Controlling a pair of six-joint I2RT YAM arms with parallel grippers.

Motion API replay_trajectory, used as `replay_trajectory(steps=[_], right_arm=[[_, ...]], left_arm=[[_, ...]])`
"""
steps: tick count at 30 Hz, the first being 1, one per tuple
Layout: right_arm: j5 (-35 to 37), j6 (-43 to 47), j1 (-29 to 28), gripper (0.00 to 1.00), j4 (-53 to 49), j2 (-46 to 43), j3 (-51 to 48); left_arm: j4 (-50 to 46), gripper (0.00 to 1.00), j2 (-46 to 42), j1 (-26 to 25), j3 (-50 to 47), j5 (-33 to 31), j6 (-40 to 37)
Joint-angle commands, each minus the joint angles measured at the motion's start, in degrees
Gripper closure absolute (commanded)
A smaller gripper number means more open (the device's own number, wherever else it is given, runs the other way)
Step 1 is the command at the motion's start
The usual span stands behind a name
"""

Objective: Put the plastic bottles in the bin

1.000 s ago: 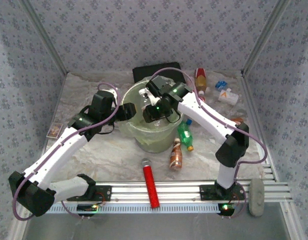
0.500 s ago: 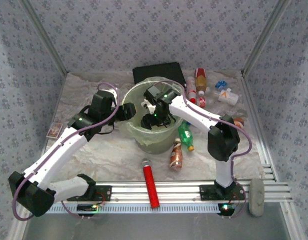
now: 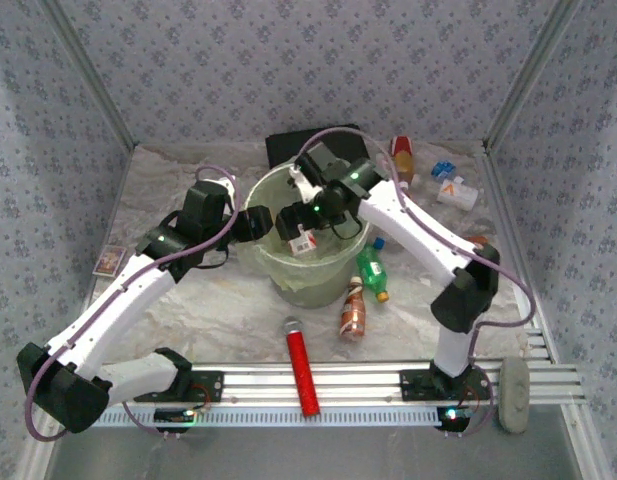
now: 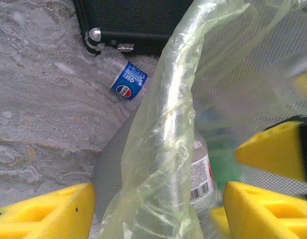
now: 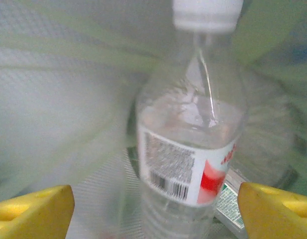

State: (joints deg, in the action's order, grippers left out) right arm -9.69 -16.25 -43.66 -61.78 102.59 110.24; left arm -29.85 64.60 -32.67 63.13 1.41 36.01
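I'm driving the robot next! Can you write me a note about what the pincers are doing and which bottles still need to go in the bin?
Left pincer: astride the bin's lined rim; grip unclear.
Right pincer: open over the bin, with a clear white-capped bottle loose between its jaws.
Done: that bottle is inside the liner, with another label showing beneath it.
Left: green bottle and brown bottle beside the bin, Pepsi bottle by the black case, red-topped bottle and others at the far right.
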Motion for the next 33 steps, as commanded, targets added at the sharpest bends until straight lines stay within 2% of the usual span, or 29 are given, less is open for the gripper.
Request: replay_trajectory(steps=[1, 4, 9, 14, 16, 19, 24, 30, 33], right_arm=[[2.1, 2.5, 0.9, 0.05, -4.9, -5.0, 4.3], [3.2, 3.0, 3.2, 0.0, -5.4, -8.7, 5.2], [6.1, 2.5, 9.1, 0.0, -6.8, -15.4, 3.2], [7.3, 0.0, 22.0, 0.0, -9.9, -20.3, -4.5], [4.3, 0.3, 27.5, 0.0, -8.2, -22.3, -10.1], [-1.1, 1.0, 32.5, 0.0, -4.4, -24.5, -19.2], [-4.6, 1.3, 35.4, 0.0, 2.2, -24.7, -32.1], [-10.7, 0.7, 34.3, 0.03, 10.6, -20.3, -44.3], [-11.9, -0.4, 32.8, 0.03, 15.2, -17.0, -47.0]], left_arm=[[-1.9, 0.31, -0.9, -0.4, 1.1, -1.1, -1.6], [-1.9, 0.31, -0.9, -0.4, 1.1, -1.3, -1.6], [-1.8, 0.3, -0.7, -0.4, 1.2, -1.2, -1.6], [-1.8, 0.3, -0.3, -0.4, 1.7, -1.1, -1.9], [-1.7, 0.3, -0.2, -0.4, 1.8, -0.9, -1.9], [-1.9, 0.3, 0.0, -0.3, 1.8, -1.0, -2.0], [-2.0, 0.3, 0.0, -0.4, 1.9, -1.1, -2.0], [-2.1, 0.3, -0.3, -0.4, 1.8, -1.4, -2.2], [-2.0, 0.3, -0.2, -0.4, 1.7, -1.4, -2.0]])
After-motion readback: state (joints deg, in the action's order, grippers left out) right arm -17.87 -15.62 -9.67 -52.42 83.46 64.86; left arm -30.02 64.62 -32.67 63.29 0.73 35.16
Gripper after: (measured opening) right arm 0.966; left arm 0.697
